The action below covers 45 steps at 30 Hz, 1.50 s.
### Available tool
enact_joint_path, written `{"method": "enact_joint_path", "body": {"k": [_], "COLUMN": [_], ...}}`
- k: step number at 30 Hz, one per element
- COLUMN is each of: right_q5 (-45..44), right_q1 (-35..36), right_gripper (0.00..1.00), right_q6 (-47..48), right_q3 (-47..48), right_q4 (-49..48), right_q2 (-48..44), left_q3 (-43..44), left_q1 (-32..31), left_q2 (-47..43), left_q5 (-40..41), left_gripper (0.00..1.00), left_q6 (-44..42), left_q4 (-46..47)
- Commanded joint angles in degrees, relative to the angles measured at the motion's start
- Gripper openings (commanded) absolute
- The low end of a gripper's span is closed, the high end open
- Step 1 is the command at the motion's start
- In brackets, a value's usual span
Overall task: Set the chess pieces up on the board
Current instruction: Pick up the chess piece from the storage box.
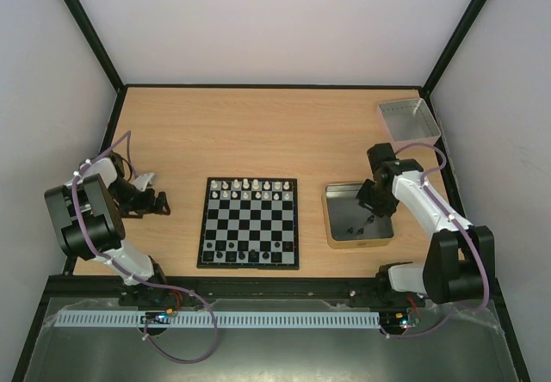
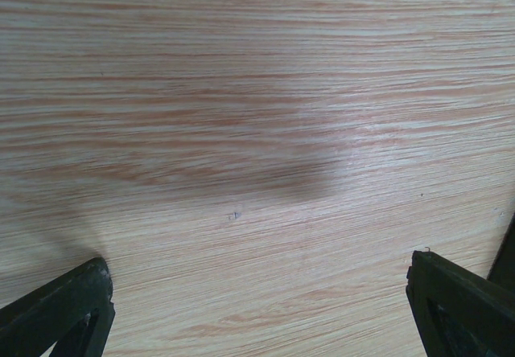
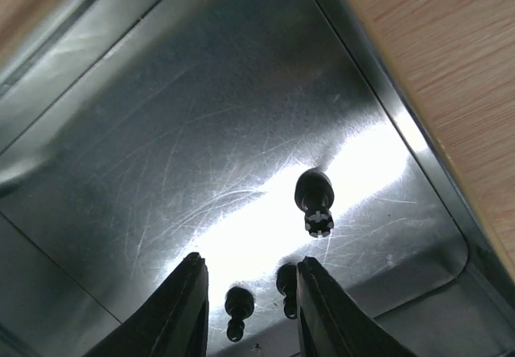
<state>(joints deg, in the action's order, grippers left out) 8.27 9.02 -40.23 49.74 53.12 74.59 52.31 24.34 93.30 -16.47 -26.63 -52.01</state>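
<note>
The chessboard (image 1: 250,223) lies at the table's middle, with white pieces (image 1: 250,189) in its two far rows and black pieces (image 1: 245,250) along its near rows. My right gripper (image 1: 372,212) hangs open over the metal tin (image 1: 332,227), empty. In the right wrist view its gripper (image 3: 251,272) stands above three black pieces on the tin floor: a rook-like piece (image 3: 315,202) and two small ones (image 3: 236,311) (image 3: 287,289) between the fingers. My left gripper (image 1: 160,203) is open and empty over bare wood left of the board; its fingertips (image 2: 68,305) show wide apart.
A grey square tray (image 1: 409,118) stands at the far right corner. The tin's raised walls (image 3: 418,156) are below the right gripper. A black frame edges the table, with white walls behind.
</note>
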Motion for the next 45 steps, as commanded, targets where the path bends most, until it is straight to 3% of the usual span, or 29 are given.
{"method": "enact_joint_path", "body": {"k": [1, 27, 33, 45], "right_q5": [3.10, 0.05, -0.58, -1.16], "right_q1": [-1.69, -5.54, -5.76, -5.85], "right_gripper": [0.29, 0.28, 0.18, 0.17], "right_q6": [1.21, 2.50, 2.46, 2.59], "right_q3": [-3.06, -6.58, -6.50, -7.18], "right_q4": [-1.75, -4.63, -5.06, -5.82], "right_q2": [0.19, 2.54, 3.32, 3.64], "left_q3": [-0.93, -0.90, -0.90, -0.97], "left_q1": [0.25, 0.47, 0.71, 1.04], "left_q2": [0.66, 0.35, 0.30, -0.37], "left_q5": [-0.74, -0.84, -0.91, -0.93], "left_gripper": [0.99, 0.99, 0.99, 0.99], "left_q6": [-0.92, -1.04, -1.05, -1.05], "left_q4": [-1.14, -1.25, -1.23, -1.18]}}
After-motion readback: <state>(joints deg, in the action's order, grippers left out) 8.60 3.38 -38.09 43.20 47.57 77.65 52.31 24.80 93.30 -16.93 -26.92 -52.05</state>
